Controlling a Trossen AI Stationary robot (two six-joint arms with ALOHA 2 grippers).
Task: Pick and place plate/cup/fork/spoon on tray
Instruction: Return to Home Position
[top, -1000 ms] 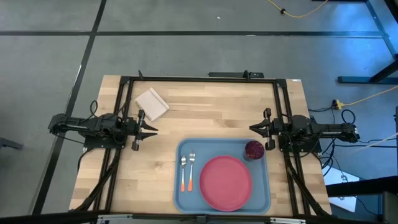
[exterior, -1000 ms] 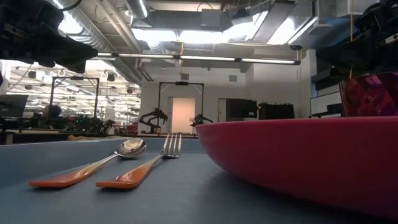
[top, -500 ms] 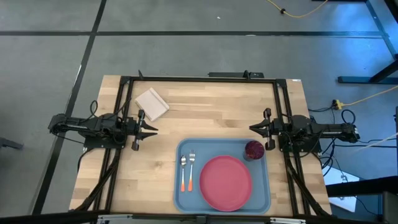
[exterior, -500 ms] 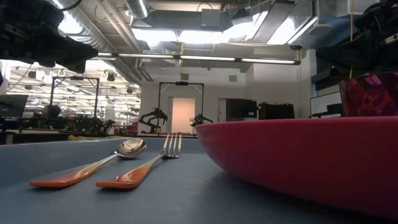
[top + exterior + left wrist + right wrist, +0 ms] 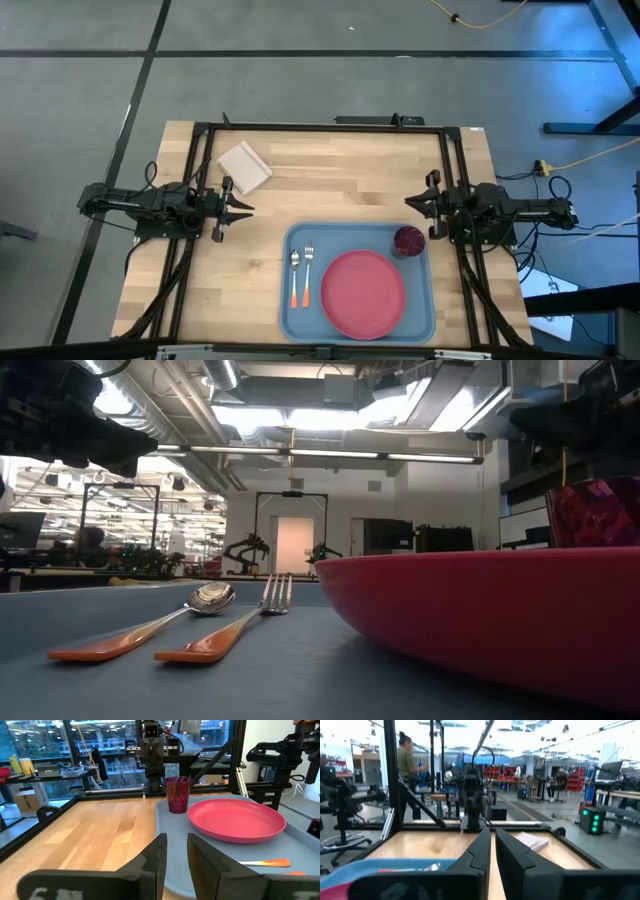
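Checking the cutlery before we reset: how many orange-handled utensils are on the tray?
2. The spoon and the fork lie side by side on the tray, left of the plate. None seems hidden.

My left arm lies stretched along the left side of the worktop, its gripper pointing inward with the fingers a narrow gap apart, holding nothing. My right arm mirrors it on the right side, its gripper aimed back toward the left, fingers nearly together and empty.
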